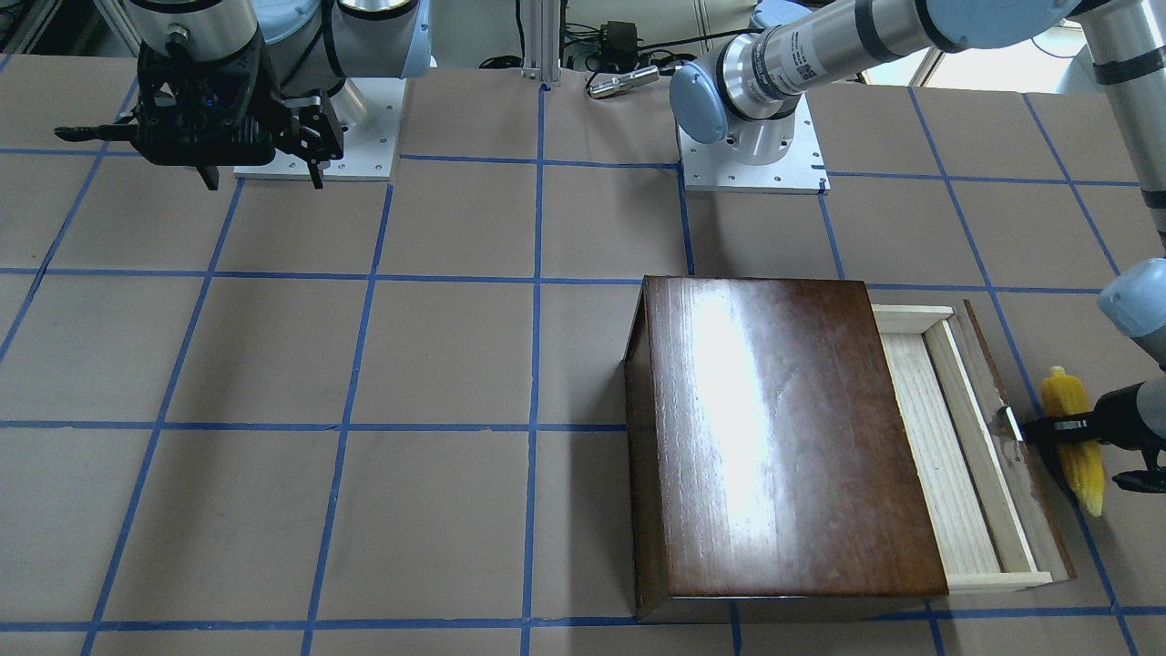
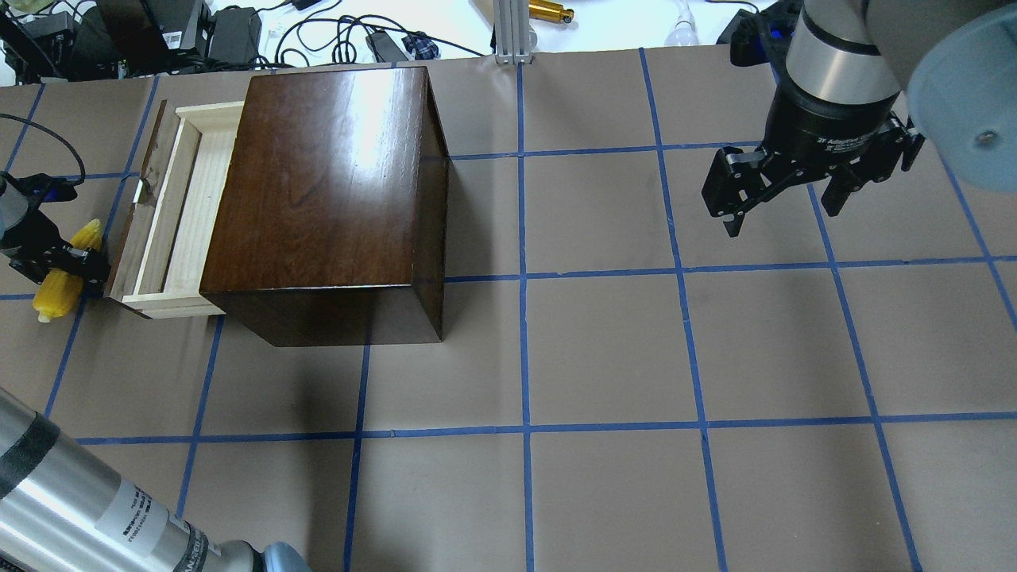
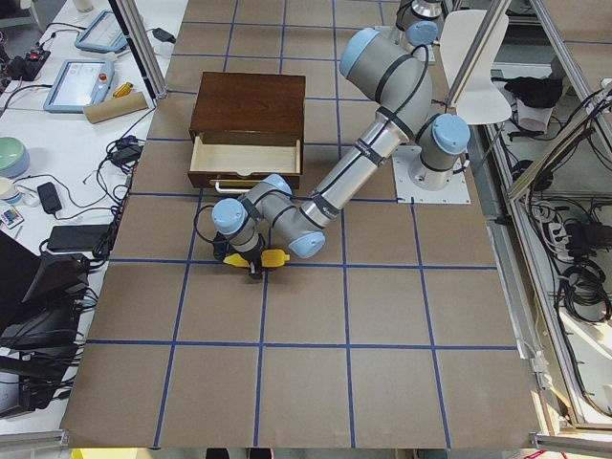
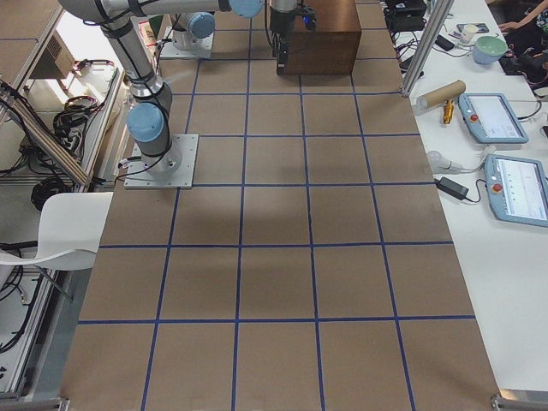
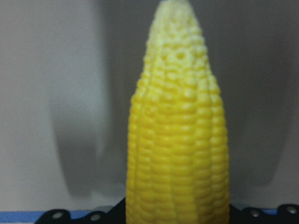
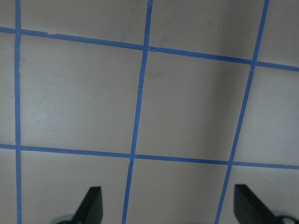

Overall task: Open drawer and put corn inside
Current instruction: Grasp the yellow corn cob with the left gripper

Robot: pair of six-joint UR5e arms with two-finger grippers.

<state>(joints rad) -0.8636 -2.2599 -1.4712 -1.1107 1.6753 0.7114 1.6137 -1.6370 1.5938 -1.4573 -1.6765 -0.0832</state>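
The drawer (image 1: 938, 456) stands pulled out of the dark-brown box (image 1: 783, 437), its pale-wood tray empty; it also shows in the overhead view (image 2: 179, 214). The yellow corn (image 1: 1068, 401) is just outside the drawer's dark front panel, low over the table. My left gripper (image 1: 1070, 454) is shut on the corn, one finger crossing over it. The left wrist view shows the corn (image 5: 177, 140) close up, pale tip pointing away. My right gripper (image 2: 783, 218) is open and empty, hanging above the table far from the box.
The box (image 2: 326, 191) fills the far left part of the table. Cables and gear (image 2: 199, 32) lie beyond the table's far edge. The right wrist view shows only brown paper with blue tape lines (image 6: 140, 93).
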